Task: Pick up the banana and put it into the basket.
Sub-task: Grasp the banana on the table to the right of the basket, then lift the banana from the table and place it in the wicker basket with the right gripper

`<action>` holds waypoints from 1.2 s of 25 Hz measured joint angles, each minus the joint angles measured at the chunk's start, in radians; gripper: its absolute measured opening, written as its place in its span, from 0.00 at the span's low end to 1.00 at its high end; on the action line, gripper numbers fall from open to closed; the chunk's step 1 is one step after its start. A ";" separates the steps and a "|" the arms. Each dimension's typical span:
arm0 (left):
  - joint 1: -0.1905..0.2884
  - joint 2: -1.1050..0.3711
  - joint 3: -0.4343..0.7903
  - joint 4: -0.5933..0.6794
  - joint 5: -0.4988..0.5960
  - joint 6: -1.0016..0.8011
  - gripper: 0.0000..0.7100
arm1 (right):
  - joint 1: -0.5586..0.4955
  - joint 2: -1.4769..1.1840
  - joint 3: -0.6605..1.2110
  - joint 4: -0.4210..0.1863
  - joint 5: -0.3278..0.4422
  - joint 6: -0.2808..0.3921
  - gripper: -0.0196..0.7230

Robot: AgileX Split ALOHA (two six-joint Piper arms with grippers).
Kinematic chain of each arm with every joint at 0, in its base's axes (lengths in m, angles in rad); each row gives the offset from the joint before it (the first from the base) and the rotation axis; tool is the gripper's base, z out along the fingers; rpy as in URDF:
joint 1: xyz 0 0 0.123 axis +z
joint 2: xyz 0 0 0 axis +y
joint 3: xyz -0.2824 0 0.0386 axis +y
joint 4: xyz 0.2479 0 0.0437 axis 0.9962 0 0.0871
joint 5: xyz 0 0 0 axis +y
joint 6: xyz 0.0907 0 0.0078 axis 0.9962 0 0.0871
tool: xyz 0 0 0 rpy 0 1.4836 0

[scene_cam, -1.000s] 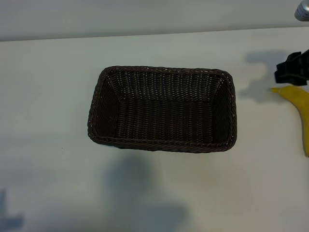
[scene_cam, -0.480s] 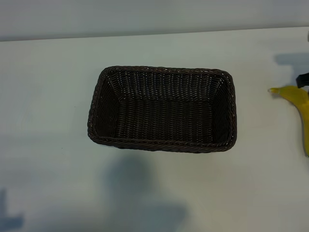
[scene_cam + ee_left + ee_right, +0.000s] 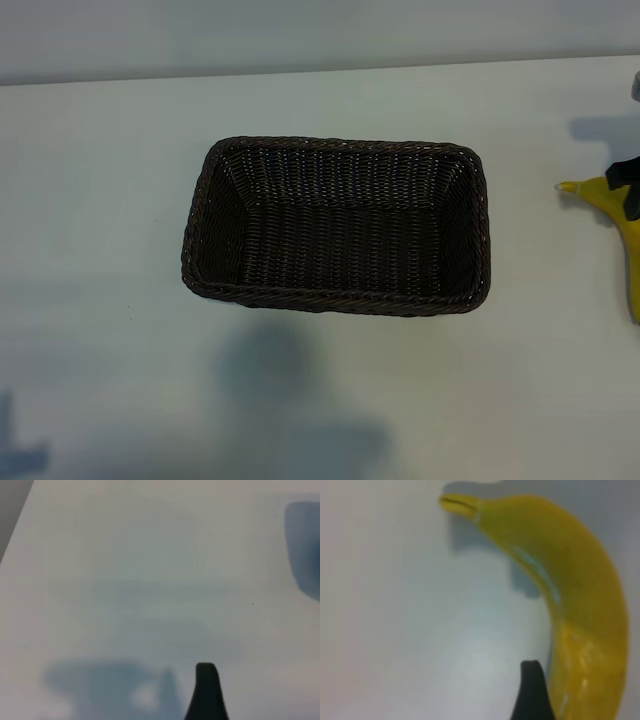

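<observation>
The dark brown wicker basket (image 3: 335,300) stands in the middle of the white table, with nothing in it. The yellow banana (image 3: 632,250) lies at the right edge of the exterior view, its stem (image 3: 566,187) toward the basket. My right gripper (image 3: 627,180) hangs just over the banana's stem end. In the right wrist view the banana (image 3: 570,595) lies flat on the table beside one black finger (image 3: 532,690), not between the jaws. The left arm is out of the exterior view. Its wrist view shows one black finger (image 3: 206,690) above bare table.
The table's far edge (image 3: 320,70) runs across the top of the exterior view. White tabletop surrounds the basket on all sides. A table edge (image 3: 12,525) shows in a corner of the left wrist view.
My right gripper has moved right and nearer, from beyond the banana's stem to over its stem end. Banana and basket have not moved.
</observation>
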 joint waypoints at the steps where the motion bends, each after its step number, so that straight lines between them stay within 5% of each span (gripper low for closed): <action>1: 0.000 0.000 0.000 0.000 0.000 0.000 0.81 | 0.000 0.005 0.000 0.010 -0.001 -0.009 0.73; 16: 0.000 0.000 0.000 0.000 0.000 0.000 0.81 | 0.000 0.138 0.000 0.014 -0.027 -0.016 0.73; 21: 0.000 0.000 0.000 0.000 0.000 0.000 0.81 | 0.000 0.142 0.000 0.005 -0.031 -0.016 0.60; 30: 0.000 0.000 0.000 0.000 0.000 0.000 0.81 | 0.000 0.030 -0.014 -0.021 0.025 -0.008 0.60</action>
